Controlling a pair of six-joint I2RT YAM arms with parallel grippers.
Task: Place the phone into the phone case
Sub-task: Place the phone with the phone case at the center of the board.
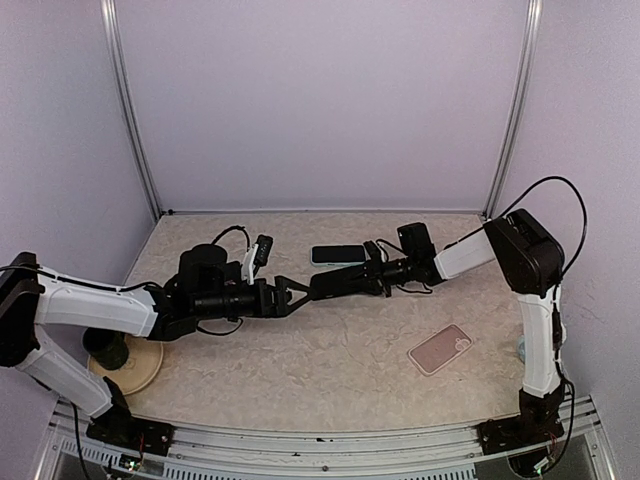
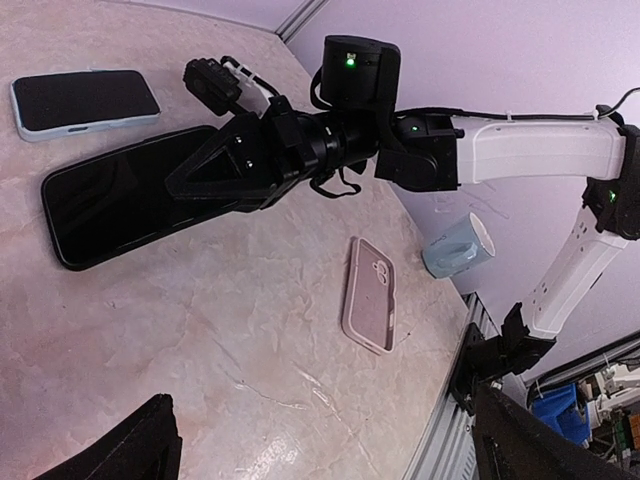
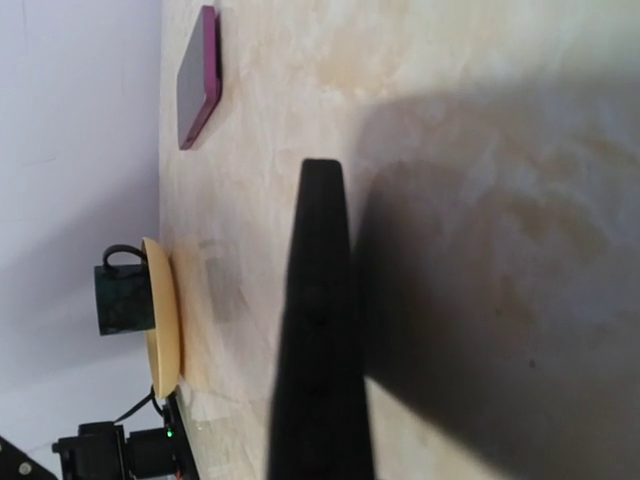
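Beige marbled table (image 1: 330,380) sat between lilac walls (image 1: 320,100) and metal posts (image 1: 130,110). The pink phone case (image 1: 440,349) lay flat on it. Well left of the case, the right gripper (image 2: 185,185) pinched the black phone (image 2: 100,205), and the left gripper (image 1: 292,291) gaped wide.

Mug: dark green handled mug (image 1: 104,347), standing on the plate, 8 o'clock.
Plate: round tan dish (image 1: 146,369), near edge.
Cup: pale blue cylinder (image 2: 458,245), 4 o'clock edge.
Handset: black-screened, pale-blue-rimmed slab (image 1: 338,254), 12 o'clock.
Table: beige marbled top (image 1: 330,375).
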